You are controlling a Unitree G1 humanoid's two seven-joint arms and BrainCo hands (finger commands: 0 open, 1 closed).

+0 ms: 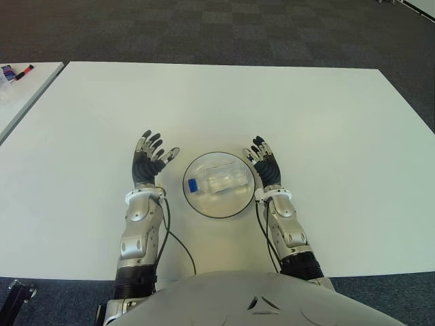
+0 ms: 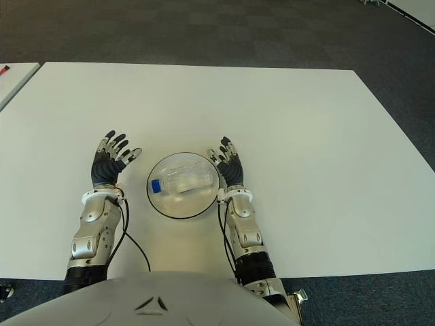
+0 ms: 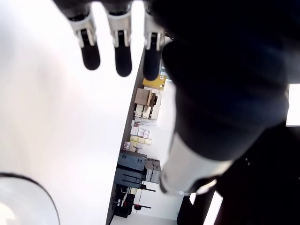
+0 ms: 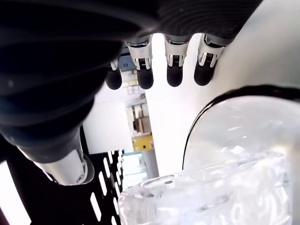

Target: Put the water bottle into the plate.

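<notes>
A clear water bottle (image 1: 223, 180) with a blue cap lies on its side inside the round glass plate (image 1: 204, 206) with a dark rim, near the table's front edge. My right hand (image 1: 265, 163) stands just right of the plate, fingers straight and spread, holding nothing. The right wrist view shows the bottle (image 4: 220, 187) and the plate rim (image 4: 197, 126) close under those fingers (image 4: 174, 70). My left hand (image 1: 151, 159) is a little left of the plate, fingers spread and empty too.
The white table (image 1: 217, 102) stretches far ahead and to both sides. A second white table (image 1: 20, 92) stands at the far left with a marker (image 1: 24, 70) on it. Dark carpet lies beyond.
</notes>
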